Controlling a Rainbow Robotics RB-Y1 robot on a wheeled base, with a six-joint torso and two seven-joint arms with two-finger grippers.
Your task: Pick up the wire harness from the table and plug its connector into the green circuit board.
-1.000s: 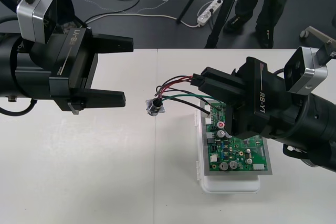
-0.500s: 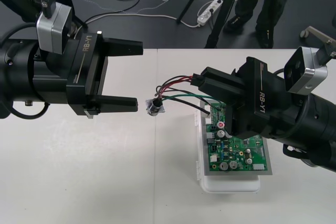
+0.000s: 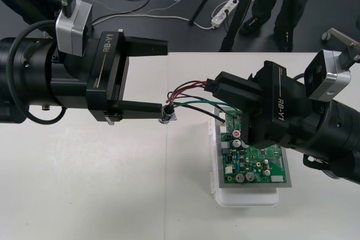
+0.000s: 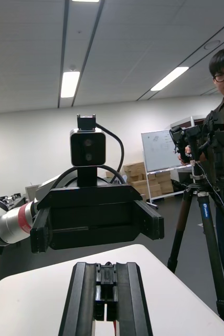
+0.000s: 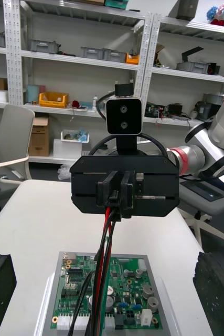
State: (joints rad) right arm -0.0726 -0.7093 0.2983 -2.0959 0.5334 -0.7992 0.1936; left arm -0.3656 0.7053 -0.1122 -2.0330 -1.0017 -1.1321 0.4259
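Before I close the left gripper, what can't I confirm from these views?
Front view: whether the left gripper touches the socket; its near finger's tip overlaps it.
Front view: part of the board at its far end, covered by the right gripper.
Left wrist view: the pin side of the plug, buried in the shut right gripper.

The right gripper (image 3: 218,87) has its fingers closed on the harness's black plug (image 3: 210,85), above the green circuit board (image 3: 254,162) on its white base (image 3: 247,198). Red, black and green wires (image 3: 188,103) lead to the metal socket (image 3: 166,113), just beside one finger of the spread left gripper (image 3: 164,77).
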